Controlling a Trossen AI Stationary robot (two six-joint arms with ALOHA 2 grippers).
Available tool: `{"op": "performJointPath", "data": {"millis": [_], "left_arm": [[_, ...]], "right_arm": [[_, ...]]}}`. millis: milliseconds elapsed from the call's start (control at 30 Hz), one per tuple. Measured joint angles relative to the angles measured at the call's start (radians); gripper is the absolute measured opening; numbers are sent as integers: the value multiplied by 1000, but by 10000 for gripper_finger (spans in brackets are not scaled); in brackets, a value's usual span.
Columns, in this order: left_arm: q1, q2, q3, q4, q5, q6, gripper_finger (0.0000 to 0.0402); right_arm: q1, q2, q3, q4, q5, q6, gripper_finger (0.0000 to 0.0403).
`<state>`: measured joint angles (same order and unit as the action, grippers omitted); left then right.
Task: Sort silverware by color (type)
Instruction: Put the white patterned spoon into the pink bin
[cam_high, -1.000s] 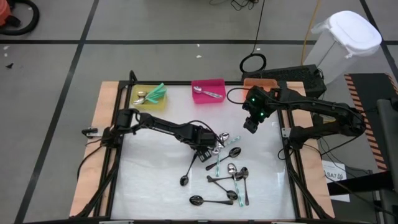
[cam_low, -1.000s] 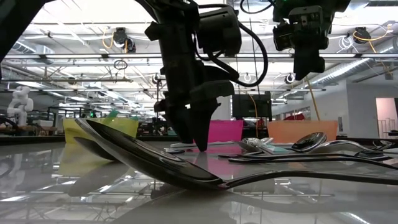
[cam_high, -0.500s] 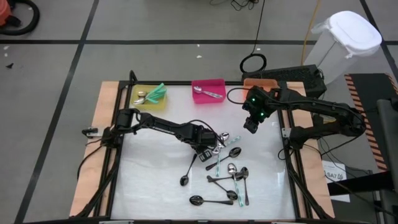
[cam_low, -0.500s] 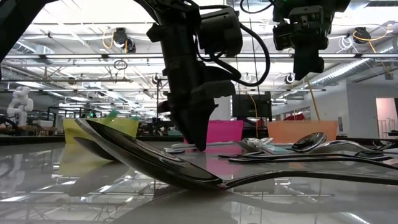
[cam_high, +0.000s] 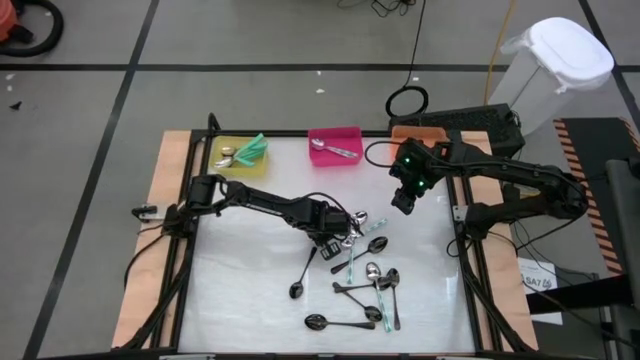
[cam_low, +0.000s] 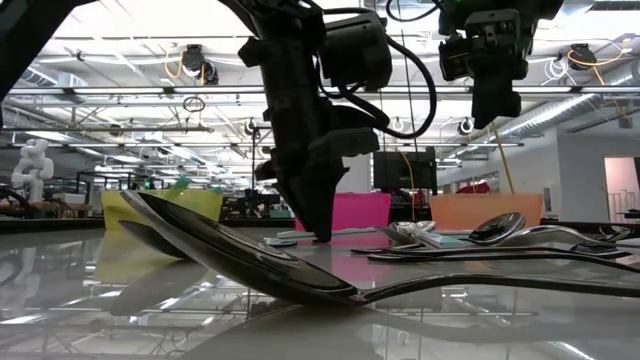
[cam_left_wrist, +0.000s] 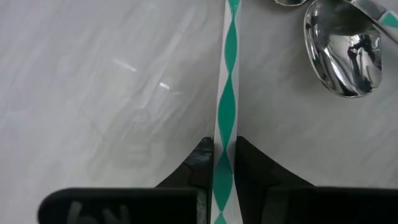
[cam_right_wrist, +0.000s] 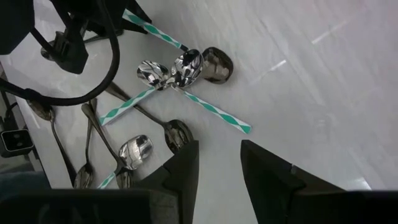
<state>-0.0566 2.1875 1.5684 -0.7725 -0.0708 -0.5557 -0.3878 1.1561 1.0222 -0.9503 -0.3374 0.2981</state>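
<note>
Several spoons (cam_high: 372, 285) lie in a loose heap at the table's middle right: some with teal-and-white striped handles, some silver, some dark. My left gripper (cam_high: 333, 240) stands at the heap's left edge, pointing down, shut on the striped handle of one teal spoon (cam_left_wrist: 229, 74) that lies on the table. In the low view its fingertips (cam_low: 321, 232) reach the tabletop. My right gripper (cam_high: 403, 200) hangs open above the table, to the far right of the heap, with nothing between its fingers (cam_right_wrist: 181, 168). My left gripper pinches the teal spoon's striped handle (cam_left_wrist: 225, 118) between its two fingers (cam_left_wrist: 200, 160), which come from above, pointing down, one on each side across the handle. The handle lies flat on the table and runs away from the fingers.
Along the far edge stand a yellow bin (cam_high: 240, 155) with spoons, a pink bin (cam_high: 335, 143) with one silver spoon and an orange bin (cam_high: 415, 132). A dark spoon (cam_low: 250, 265) lies close to the low camera. Bare tabletop (cam_high: 240, 290) spreads left of the heap.
My left gripper has shut its fingers on the striped handle while staying in place. The spoon has not moved.
</note>
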Motion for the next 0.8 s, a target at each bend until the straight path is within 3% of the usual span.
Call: {"op": "performJointPath", "data": {"millis": [367,800], "left_arm": [[5,8,263,-296,-87,26,38],[13,8,340,-395,-94,-4,38]], "right_arm": [[-1,0,0,4,56,38,116],[0,-75,0,4,80,78,116]]}}
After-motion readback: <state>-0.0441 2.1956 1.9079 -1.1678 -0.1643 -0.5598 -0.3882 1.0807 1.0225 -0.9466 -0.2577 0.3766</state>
